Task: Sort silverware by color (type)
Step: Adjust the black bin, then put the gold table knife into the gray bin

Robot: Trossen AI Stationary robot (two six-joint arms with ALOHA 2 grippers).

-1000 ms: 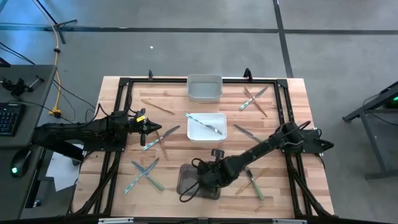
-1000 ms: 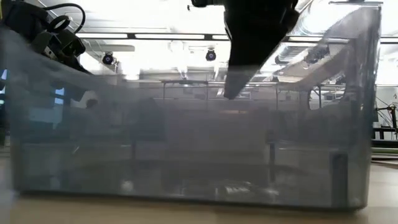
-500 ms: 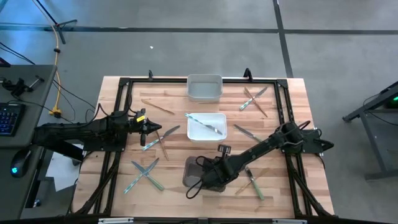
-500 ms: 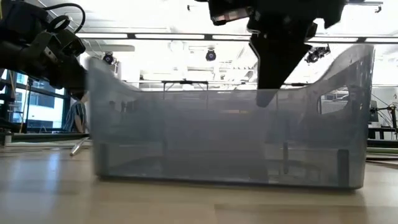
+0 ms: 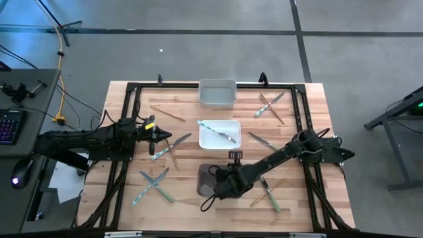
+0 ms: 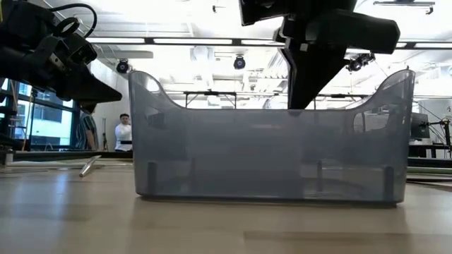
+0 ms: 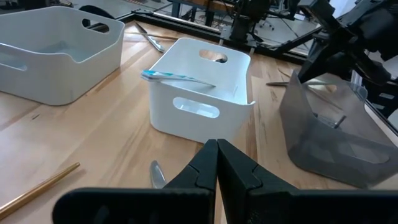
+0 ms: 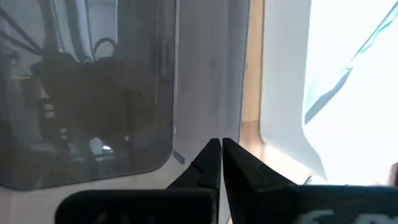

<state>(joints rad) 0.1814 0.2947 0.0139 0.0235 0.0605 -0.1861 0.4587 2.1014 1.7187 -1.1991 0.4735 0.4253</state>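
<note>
My right gripper is shut and points steeply down at the far rim of a grey see-through bin that stands on the table near its front middle. In the right wrist view the shut fingertips sit right at that grey wall. My left gripper waits shut at the left, above the table. The silverware lies scattered: a blue-handled piece lies across the white bin, pairs lie at the left front and far right, and others lie at the right. My right gripper's shut fingertips come from above, slanting from the table's right, and meet the grey bin at the rim of its far wall. Whether they pinch the wall or only press against it, I cannot tell. The bin stands flat on the table.
A second white bin stands at the far middle edge. A knife and a tan-handled piece lie just past my left gripper. A black frame runs around the table top. A person stands in the room behind.
My right gripper has tipped more steeply, rolled, and gone a little toward the table's far edge. The grey bin has slid with it along the table, away from the near edge toward the white bin.
</note>
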